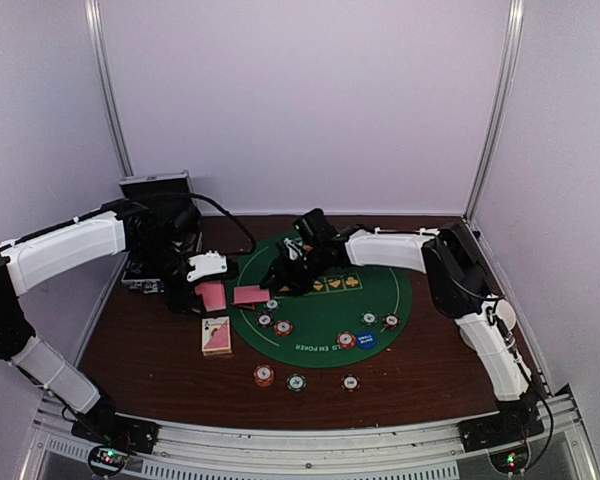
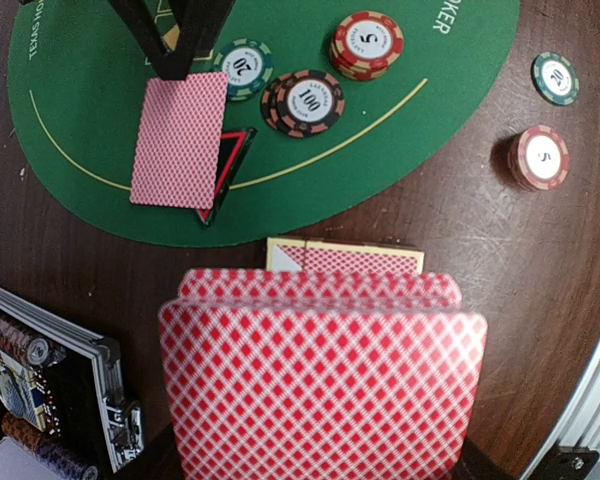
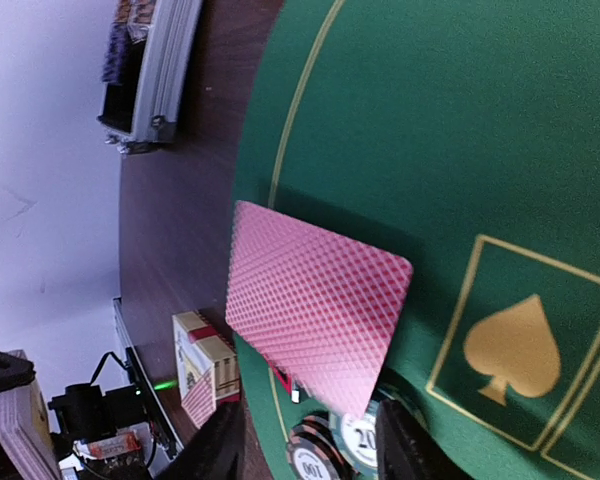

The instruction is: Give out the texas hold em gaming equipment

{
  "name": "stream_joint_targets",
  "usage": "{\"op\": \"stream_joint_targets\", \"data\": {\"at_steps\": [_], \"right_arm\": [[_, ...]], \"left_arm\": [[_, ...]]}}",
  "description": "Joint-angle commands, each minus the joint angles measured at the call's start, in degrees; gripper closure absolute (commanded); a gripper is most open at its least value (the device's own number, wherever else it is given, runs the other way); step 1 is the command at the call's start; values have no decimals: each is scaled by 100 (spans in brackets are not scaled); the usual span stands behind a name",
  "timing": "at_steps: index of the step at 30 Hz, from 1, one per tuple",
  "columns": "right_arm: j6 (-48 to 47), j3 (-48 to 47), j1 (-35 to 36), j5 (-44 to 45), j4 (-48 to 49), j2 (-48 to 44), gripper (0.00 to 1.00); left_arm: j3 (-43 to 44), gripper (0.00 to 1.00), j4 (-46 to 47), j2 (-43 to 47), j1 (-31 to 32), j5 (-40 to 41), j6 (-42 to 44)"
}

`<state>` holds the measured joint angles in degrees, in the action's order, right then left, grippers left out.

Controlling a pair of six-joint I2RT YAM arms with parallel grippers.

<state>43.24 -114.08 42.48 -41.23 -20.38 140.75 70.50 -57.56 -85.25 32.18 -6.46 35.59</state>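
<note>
My left gripper [image 1: 206, 284] is shut on a stack of pink-red-backed cards [image 2: 320, 370] held over the wood left of the mat; the stack hides its fingers in the left wrist view. One card [image 2: 180, 140] lies face down at the mat's left edge, partly over the black-red triangle [image 2: 230, 168]. My right gripper [image 3: 310, 452] is open just above that card [image 3: 315, 305], both fingers at its right end. Striped chips [image 2: 305, 100] sit beside it. A blue disc [image 1: 366, 339] lies on the mat.
The round green mat [image 1: 380, 290] fills the table's middle. The open silver-edged case [image 1: 158, 235] stands at the back left. A card box [image 1: 217, 336] lies left of the mat. Three loose chips [image 1: 296, 382] lie on the wood in front.
</note>
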Motion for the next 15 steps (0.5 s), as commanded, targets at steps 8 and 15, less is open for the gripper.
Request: {"op": "stream_joint_targets", "data": {"at_steps": [8, 15], "right_arm": [[-848, 245, 19, 935, -815, -1113, 16], [601, 1849, 153, -123, 1603, -1974, 15]], "left_arm": [[36, 92, 52, 193, -39, -142, -68], [192, 93, 50, 106, -43, -287, -235]]}}
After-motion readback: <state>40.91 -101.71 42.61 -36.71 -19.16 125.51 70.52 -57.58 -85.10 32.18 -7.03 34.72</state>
